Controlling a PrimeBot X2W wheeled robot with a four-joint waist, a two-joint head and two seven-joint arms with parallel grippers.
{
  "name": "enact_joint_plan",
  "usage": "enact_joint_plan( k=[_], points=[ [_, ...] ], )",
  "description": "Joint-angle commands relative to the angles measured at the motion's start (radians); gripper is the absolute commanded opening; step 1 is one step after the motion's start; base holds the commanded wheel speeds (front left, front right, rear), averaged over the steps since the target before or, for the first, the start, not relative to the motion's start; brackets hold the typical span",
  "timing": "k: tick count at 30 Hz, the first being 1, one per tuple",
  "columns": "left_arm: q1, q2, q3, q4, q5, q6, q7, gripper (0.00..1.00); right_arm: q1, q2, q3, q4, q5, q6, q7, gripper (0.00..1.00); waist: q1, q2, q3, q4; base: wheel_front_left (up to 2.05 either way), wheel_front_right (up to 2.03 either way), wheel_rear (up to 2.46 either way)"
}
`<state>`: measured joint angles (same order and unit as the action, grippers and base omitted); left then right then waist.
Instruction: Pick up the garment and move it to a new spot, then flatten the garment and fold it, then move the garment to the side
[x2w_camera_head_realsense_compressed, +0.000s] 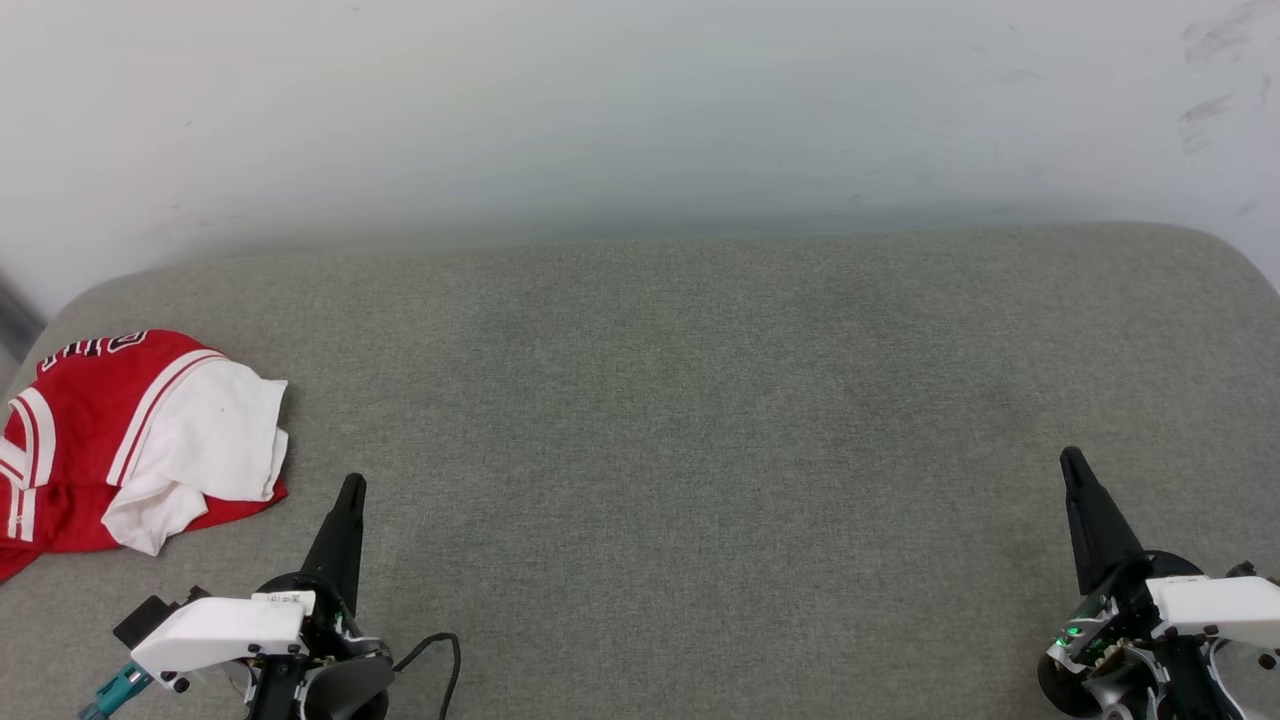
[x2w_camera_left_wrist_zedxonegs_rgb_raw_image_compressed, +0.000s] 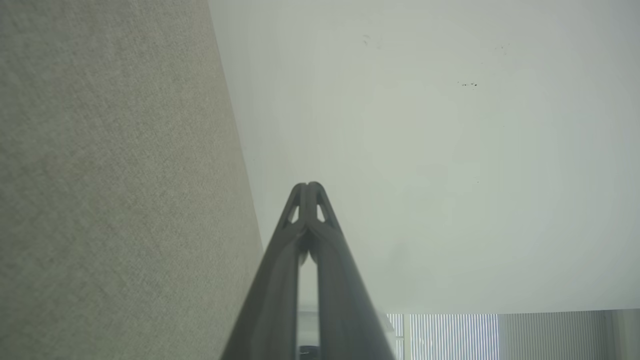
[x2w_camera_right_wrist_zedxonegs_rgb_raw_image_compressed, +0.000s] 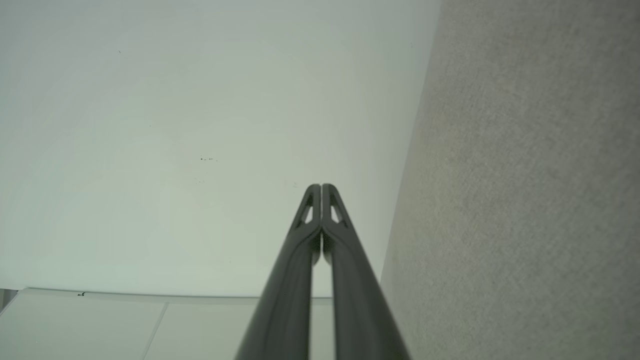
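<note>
The shirt (x2w_camera_head_realsense_compressed: 130, 440) lies crumpled at the cushion's (x2w_camera_head_realsense_compressed: 700, 400) left edge; the left hand (x2w_camera_head_realsense_compressed: 352, 487) and right hand (x2w_camera_head_realsense_compressed: 1072, 460) are closed, empty; pickup pending; the left hand must likely open and reach left.

The left tool (x2w_camera_left_wrist_zedxonegs_rgb_raw_image_compressed: 307, 186) is closed and empty, fingertips (x2w_camera_left_wrist_zedxonegs_rgb_raw_image_compressed: 299, 192) touching; a grey fabric surface (x2w_camera_left_wrist_zedxonegs_rgb_raw_image_compressed: 100, 175) fills the view's left, a pale wall (x2w_camera_left_wrist_zedxonegs_rgb_raw_image_compressed: 425, 150) its right.
</note>
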<state>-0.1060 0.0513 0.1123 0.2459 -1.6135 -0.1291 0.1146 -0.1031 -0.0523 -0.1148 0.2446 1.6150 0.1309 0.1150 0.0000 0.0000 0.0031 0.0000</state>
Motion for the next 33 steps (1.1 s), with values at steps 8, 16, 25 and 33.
enact_joint_plan(
  k=[8, 16, 25, 33],
  points=[
    [-0.006, -0.001, 0.003, 0.000, 0.002, -0.003, 0.002, 0.00, -0.010, 0.003, 0.000, 0.001, -0.005, 0.000, 0.001, 0.00, 0.0000, 0.0000, 0.000, 0.000, 0.00, 0.00, 0.00],
    [-0.006, -0.001, 0.003, 0.000, 0.002, -0.003, 0.002, 0.00, -0.010, 0.003, 0.000, 0.001, -0.005, 0.000, 0.001, 0.00, 0.0000, 0.0000, 0.000, 0.000, 0.00, 0.00, 0.00],
    [-0.006, -0.001, 0.003, 0.000, 0.002, -0.003, 0.002, 0.00, -0.010, 0.003, 0.000, 0.001, -0.005, 0.000, 0.001, 0.00, 0.0000, 0.0000, 0.000, 0.000, 0.00, 0.00, 0.00],
    [-0.006, -0.001, 0.003, 0.000, 0.001, -0.003, 0.002, 0.00, -0.010, 0.003, 0.000, 0.001, -0.005, 0.000, 0.001, 0.00, 0.0000, 0.0000, 0.000, 0.000, 0.00, 0.00, 0.00]
  ],
)
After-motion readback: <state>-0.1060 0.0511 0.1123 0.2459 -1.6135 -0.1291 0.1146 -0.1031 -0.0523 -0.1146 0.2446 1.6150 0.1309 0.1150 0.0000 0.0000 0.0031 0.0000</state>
